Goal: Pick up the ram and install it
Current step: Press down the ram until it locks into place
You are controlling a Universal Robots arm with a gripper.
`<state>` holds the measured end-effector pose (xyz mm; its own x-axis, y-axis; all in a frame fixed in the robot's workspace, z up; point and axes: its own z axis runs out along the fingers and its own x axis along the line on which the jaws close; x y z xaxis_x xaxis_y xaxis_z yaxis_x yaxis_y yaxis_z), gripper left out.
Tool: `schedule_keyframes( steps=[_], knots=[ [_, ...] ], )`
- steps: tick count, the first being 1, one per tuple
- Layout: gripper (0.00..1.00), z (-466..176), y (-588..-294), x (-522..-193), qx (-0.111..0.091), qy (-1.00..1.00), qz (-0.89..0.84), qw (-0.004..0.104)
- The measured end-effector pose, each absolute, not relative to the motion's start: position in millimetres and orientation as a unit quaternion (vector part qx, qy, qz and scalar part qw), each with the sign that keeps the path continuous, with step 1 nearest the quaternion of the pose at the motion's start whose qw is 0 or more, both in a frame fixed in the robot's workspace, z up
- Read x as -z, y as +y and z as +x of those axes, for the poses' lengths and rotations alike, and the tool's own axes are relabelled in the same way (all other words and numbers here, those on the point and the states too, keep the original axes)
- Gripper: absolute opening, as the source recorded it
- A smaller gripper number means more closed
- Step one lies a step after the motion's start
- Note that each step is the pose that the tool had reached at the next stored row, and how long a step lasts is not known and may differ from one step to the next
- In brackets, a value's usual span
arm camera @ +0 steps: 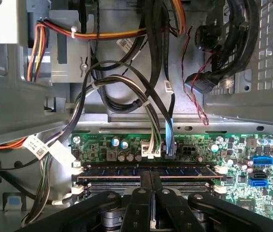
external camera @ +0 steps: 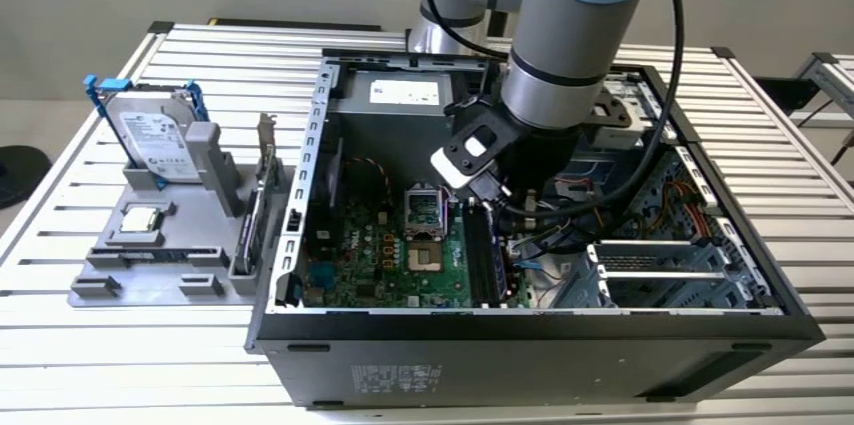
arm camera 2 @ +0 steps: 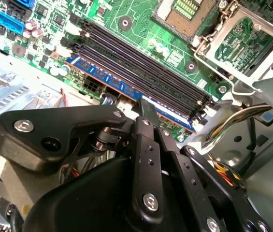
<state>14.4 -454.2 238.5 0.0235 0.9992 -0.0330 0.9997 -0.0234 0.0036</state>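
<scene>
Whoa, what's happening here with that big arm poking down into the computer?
A grey-and-blue robot arm reaches down into an open black computer case. Its black hand, fingers closed, is at the top edge of the long, narrow blue memory stick, the ram, which stands upright on the green motherboard. Whether the stick is fully clicked in cannot be told.

Lighting was even and bright, soft shadows inside the case (external camera: 534,335). Wrist views were sharp on the board (arm camera 2: 136,29), nearest linkage sharp too.
</scene>
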Motion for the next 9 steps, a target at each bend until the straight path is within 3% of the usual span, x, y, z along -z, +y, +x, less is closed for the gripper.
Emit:
schedule_keyframes(
  steps=[9],
  knots=[
    [0.00,14.4,-454.2,-236.4,0.011,0.699,0.715,0.013]
  ],
)
